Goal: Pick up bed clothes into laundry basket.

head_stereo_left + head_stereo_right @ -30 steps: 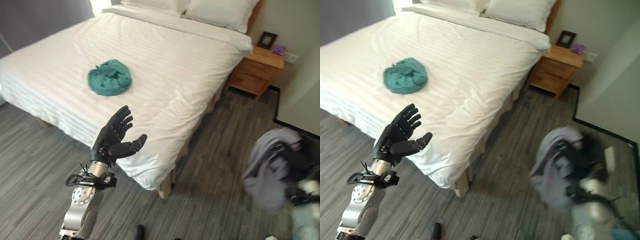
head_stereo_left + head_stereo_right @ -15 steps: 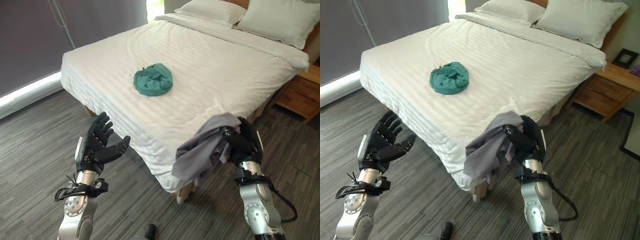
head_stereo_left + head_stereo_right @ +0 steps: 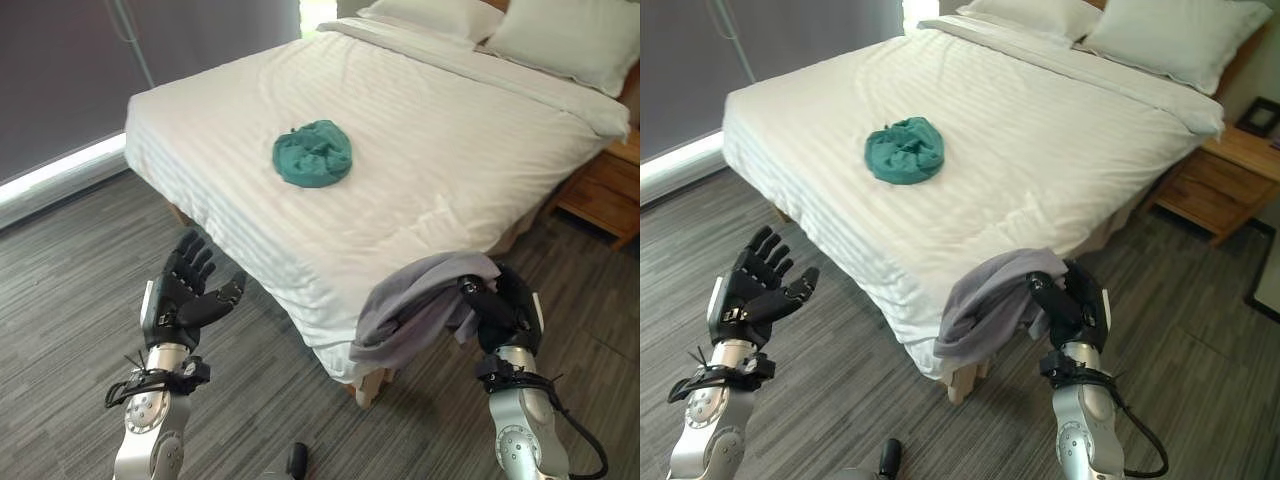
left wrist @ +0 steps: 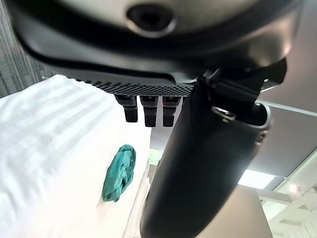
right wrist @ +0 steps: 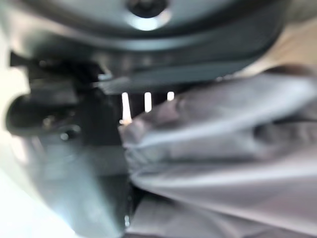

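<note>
A grey garment (image 3: pixel 420 305) hangs from my right hand (image 3: pixel 505 305), whose fingers are curled round it, just off the near corner of the bed (image 3: pixel 420 150). Close up, the grey garment (image 5: pixel 233 163) drapes over that hand. A crumpled teal garment (image 3: pixel 313 153) lies on the white sheet in the middle of the bed; the teal garment (image 4: pixel 119 172) also shows past my left hand. My left hand (image 3: pixel 183 295) is raised over the floor left of the bed, fingers spread and holding nothing.
Two white pillows (image 3: pixel 560 35) lie at the head of the bed. A wooden nightstand (image 3: pixel 1210 185) stands at the bed's far right. A dark curtain (image 3: pixel 90 60) with a bright strip at its foot runs along the left. Grey plank floor (image 3: pixel 70 260) surrounds the bed.
The camera swung left, bringing the whole bed into view. My right hand with the grey garment came in to the bed's near corner. My left hand sank a little.
</note>
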Available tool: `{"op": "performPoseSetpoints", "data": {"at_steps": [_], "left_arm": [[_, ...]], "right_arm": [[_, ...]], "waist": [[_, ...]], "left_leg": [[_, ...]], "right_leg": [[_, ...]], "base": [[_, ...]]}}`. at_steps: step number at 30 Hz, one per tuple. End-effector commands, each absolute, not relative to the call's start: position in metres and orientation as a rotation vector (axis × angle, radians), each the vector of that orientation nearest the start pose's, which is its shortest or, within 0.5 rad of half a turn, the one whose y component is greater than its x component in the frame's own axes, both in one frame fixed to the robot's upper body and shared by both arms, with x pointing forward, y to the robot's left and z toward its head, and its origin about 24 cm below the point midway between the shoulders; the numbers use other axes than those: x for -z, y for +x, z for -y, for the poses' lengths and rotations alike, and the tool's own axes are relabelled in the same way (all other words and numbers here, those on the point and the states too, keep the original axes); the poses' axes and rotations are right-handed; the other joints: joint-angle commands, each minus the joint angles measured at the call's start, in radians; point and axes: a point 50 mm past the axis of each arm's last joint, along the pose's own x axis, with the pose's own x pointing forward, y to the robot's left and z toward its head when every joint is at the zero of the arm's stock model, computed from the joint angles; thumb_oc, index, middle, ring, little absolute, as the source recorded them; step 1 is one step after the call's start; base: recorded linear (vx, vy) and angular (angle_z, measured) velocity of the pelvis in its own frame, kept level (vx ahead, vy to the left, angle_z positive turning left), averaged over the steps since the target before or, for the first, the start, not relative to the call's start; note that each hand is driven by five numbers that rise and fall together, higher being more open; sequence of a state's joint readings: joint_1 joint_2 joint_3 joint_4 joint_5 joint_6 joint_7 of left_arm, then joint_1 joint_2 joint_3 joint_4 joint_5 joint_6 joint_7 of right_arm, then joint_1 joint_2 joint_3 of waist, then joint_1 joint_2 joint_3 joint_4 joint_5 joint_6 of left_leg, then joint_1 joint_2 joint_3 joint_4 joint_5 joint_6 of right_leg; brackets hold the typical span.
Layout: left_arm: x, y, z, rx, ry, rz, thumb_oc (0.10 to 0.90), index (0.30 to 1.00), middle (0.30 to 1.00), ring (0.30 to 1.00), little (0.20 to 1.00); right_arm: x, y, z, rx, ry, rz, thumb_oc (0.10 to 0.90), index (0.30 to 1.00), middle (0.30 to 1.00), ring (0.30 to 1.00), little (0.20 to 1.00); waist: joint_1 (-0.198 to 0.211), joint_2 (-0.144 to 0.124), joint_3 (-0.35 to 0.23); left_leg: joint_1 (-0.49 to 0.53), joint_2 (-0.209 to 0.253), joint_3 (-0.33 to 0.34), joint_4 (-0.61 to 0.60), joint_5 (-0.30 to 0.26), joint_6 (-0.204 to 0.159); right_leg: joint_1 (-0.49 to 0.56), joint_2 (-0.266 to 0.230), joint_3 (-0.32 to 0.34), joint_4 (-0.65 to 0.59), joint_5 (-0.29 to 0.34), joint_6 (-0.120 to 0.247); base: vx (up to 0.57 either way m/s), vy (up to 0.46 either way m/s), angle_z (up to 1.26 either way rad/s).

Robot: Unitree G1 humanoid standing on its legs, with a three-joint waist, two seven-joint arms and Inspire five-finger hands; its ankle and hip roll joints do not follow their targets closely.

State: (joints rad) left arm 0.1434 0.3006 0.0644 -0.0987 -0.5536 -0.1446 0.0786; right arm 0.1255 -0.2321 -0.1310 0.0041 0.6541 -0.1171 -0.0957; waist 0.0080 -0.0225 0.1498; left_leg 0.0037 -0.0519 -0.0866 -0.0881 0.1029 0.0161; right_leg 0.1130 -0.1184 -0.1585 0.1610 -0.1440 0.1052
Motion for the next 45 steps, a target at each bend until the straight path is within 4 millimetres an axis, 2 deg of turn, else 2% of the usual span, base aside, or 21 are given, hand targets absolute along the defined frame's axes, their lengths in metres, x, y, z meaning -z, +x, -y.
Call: {"op": "performPoseSetpoints", "data": {"at_steps": [1,3,4,7,10,13,15,16,19,20,22,24,25,26,27,31,33,37,40,42,45], "left_arm": [[-0.1,0.241,-0.235,-0.169,-0.267,0.344,0.8,0.9,0.9,0.9,0.9],[-0.099,0.241,-0.236,-0.175,-0.277,0.338,0.8,0.9,0.9,0.9,0.9],[-0.1,0.24,-0.238,-0.18,-0.297,0.349,0.8,0.9,0.9,0.9,0.9],[-0.109,0.236,-0.242,-0.169,-0.316,0.403,0.8,0.9,0.9,0.9,0.9],[-0.109,0.226,-0.256,-0.224,-0.289,0.405,0.8,0.9,0.9,0.9,0.9],[-0.112,0.223,-0.269,-0.289,-0.267,0.423,0.8,0.9,0.9,0.9,0.9],[-0.112,0.224,-0.269,-0.29,-0.267,0.423,0.8,0.9,0.9,0.9,0.9],[-0.114,0.225,-0.273,-0.318,-0.282,0.442,0.8,0.9,0.9,0.9,0.9],[-0.122,0.227,-0.272,-0.304,-0.306,0.488,0.8,0.9,0.9,0.9,0.9],[-0.123,0.232,-0.265,-0.259,-0.302,0.487,0.8,0.9,0.9,0.9,0.9],[-0.124,0.235,-0.261,-0.231,-0.293,0.484,0.8,0.9,0.9,0.9,0.9],[-0.127,0.238,-0.263,-0.229,-0.223,0.472,0.8,0.9,0.9,0.9,0.9],[-0.13,0.237,-0.266,-0.222,-0.22,0.48,0.8,0.9,0.9,0.9,0.9],[-0.132,0.241,-0.264,-0.207,-0.222,0.482,0.8,0.9,0.9,0.9,0.9],[-0.125,0.25,-0.255,-0.152,-0.238,0.443,0.8,0.9,0.9,0.9,0.9],[-0.107,0.256,-0.239,-0.131,-0.425,0.378,0.8,0.9,0.9,0.9,0.9],[-0.104,0.257,-0.236,-0.126,-0.457,0.368,0.8,0.9,0.9,0.9,0.9],[-0.104,0.26,-0.225,-0.087,-0.475,0.367,0.8,0.9,0.9,0.9,0.9],[-0.115,0.269,-0.224,-0.06,-0.431,0.399,0.8,0.9,0.9,0.9,0.9],[-0.131,0.275,-0.23,-0.041,-0.394,0.451,0.8,0.9,0.9,0.9,0.9],[-0.148,0.284,-0.231,-0.038,-0.427,0.527,0.8,0.9,0.9,0.9,0.9]], "right_arm": [[-0.084,0.228,0.246,0.263,0.359,0.303,0.4,0.3,0.3,0.3,0.3],[-0.085,0.228,0.247,0.266,0.363,0.308,0.4,0.3,0.3,0.3,0.3],[-0.086,0.227,0.25,0.278,0.366,0.317,0.4,0.3,0.3,0.3,0.3],[-0.079,0.226,0.259,0.296,0.366,0.291,0.4,0.3,0.3,0.3,0.3],[-0.091,0.228,0.267,0.315,0.35,0.339,0.4,0.3,0.3,0.3,0.3],[-0.095,0.223,0.269,0.328,0.279,0.347,0.4,0.3,0.3,0.3,0.3],[-0.095,0.223,0.269,0.328,0.278,0.346,0.4,0.3,0.3,0.3,0.3],[-0.091,0.221,0.27,0.331,0.288,0.329,0.4,0.3,0.3,0.3,0.3],[-0.083,0.215,0.274,0.353,0.319,0.299,0.4,0.3,0.3,0.3,0.3],[-0.082,0.209,0.278,0.384,0.3,0.295,0.4,0.3,0.3,0.3,0.3],[-0.082,0.208,0.279,0.398,0.312,0.302,0.4,0.3,0.3,0.3,0.3],[-0.083,0.218,0.258,0.337,0.372,0.323,0.4,0.3,0.3,0.3,0.3],[-0.082,0.221,0.254,0.307,0.356,0.306,0.4,0.3,0.3,0.3,0.3],[-0.081,0.221,0.252,0.293,0.336,0.292,0.4,0.3,0.3,0.3,0.3],[-0.078,0.215,0.254,0.285,0.337,0.281,0.4,0.3,0.3,0.3,0.3],[-0.075,0.21,0.264,0.327,0.283,0.259,0.4,0.3,0.3,0.3,0.3],[-0.074,0.211,0.264,0.33,0.281,0.252,0.4,0.3,0.3,0.3,0.3],[-0.078,0.217,0.271,0.337,0.242,0.262,0.4,0.3,0.3,0.3,0.3],[-0.079,0.219,0.268,0.32,0.234,0.272,0.4,0.3,0.3,0.3,0.3],[-0.079,0.218,0.27,0.325,0.214,0.267,0.4,0.3,0.3,0.3,0.3],[-0.071,0.203,0.284,0.395,0.169,0.233,0.4,0.3,0.3,0.3,0.3]], "waist": [[-0.034,-0.004,-0.05],[-0.033,-0.007,-0.044],[-0.03,-0.016,-0.022],[0.002,-0.021,0.052],[0.013,-0.017,0.055],[0.006,0.003,0.045],[0.009,0.005,0.043],[0.018,0.015,0.034],[0.025,0.008,0.002],[0.02,-0.008,-0.009],[0.021,-0.026,-0.009],[0.02,-0.002,0.019],[0.01,0.011,0.031],[-0.01,0.024,0.041],[-0.061,0.043,0.05],[-0.134,0.039,0.069],[-0.146,0.035,0.071],[-0.184,-0.004,0.076],[-0.188,-0.017,0.053],[-0.198,-0.007,0.026],[-0.246,0.033,-0.025]], "left_leg": [[0.065,0.101,0.046,0.029,-0.116,-0.079],[0.05,0.097,0.039,0.054,-0.127,-0.079],[0.003,0.087,0.034,0.193,-0.168,-0.1],[-0.107,0.08,-0.012,0.413,-0.155,-0.157],[-0.106,0.223,-0.04,0.329,-0.119,-0.174],[-0.098,0.412,0.004,0.156,0.02,-0.204],[-0.082,0.419,0.012,0.128,0.035,-0.209],[-0.097,0.45,-0.034,0.1,0.073,-0.244],[-0.123,0.422,-0.053,0.175,0.005,-0.278],[-0.148,0.36,-0.024,0.24,-0.074,-0.273],[-0.165,0.31,-0.013,0.273,-0.109,-0.244],[-0.14,0.208,0.026,0.282,-0.161,-0.157],[-0.124,0.178,0.028,0.266,-0.155,-0.134],[-0.115,0.16,0.029,0.252,-0.14,-0.115],[-0.064,0.116,0.015,0.21,-0.149,-0.082],[0.056,0.07,0.031,0.121,-0.172,-0.052],[0.068,0.061,0.028,0.113,-0.169,-0.046],[0.169,0.011,0.036,0.07,-0.225,-0.005],[0.221,-0.013,0.065,0.051,-0.258,-0.003],[0.25,-0.023,0.092,0.056,-0.278,-0.005],[0.282,-0.015,0.105,0.118,-0.314,-0.039]], "right_leg": [[-0.105,-0.04,0.02,-0.101,0.127,0.024],[-0.104,-0.047,0.012,-0.093,0.12,0.024],[-0.093,-0.063,-0.001,-0.085,0.103,0.02],[-0.069,-0.084,-0.006,-0.075,0.083,0.004],[-0.058,-0.132,0.012,-0.065,0.077,0.05],[-0.062,-0.199,0.036,-0.045,0.073,0.116],[-0.066,-0.193,0.04,-0.041,0.07,0.114],[-0.055,-0.228,0.056,-0.057,0.084,0.141],[-0.014,-0.301,0.054,-0.091,0.129,0.157],[0.009,-0.368,0.049,-0.092,0.221,0.157],[-0.004,-0.406,0.056,-0.078,0.287,0.157],[-0.104,-0.459,0.051,0.11,0.439,0.1],[-0.141,-0.442,0.078,0.174,0.454,0.081],[-0.164,-0.365,0.131,0.245,0.418,0.067],[-0.221,-0.234,0.158,0.328,0.292,0.043],[-0.349,-0.172,0.029,0.31,0.241,0.025],[-0.367,-0.149,0.03,0.279,0.252,0.026],[-0.465,-0.02,-0.013,0.111,0.288,0.049],[-0.425,-0.004,-0.194,0.014,0.298,0.051],[-0.407,-0.016,-0.307,0.013,0.279,0.025],[-0.354,0.011,-0.29,-0.022,0.177,-0.039]], "base": [[-0.01,0.012,-0.15],[-0.02,-0.018,-0.08],[-0.08,-0.058,0.05],[-0.1,0.044,0.38],[0.12,0.314,0.01],[0.13,0.448,-0.03],[0.08,0.224,0.1],[0.21,0.444,0.05],[0.25,0.523,-0.07],[0.18,0.482,0.16],[0.19,0.536,0.57],[0.16,0.783,0.23],[0.1,0.689,-0.03],[0.38,0.848,0.06],[0.35,0.633,0.28],[0.36,0.411,0.78],[0.17,0.091,0.02],[0.35,0.159,0.09],[0.3,0.113,-0.48],[0.28,0.089,-1.02],[0.47,0.054,-0.59]]}}
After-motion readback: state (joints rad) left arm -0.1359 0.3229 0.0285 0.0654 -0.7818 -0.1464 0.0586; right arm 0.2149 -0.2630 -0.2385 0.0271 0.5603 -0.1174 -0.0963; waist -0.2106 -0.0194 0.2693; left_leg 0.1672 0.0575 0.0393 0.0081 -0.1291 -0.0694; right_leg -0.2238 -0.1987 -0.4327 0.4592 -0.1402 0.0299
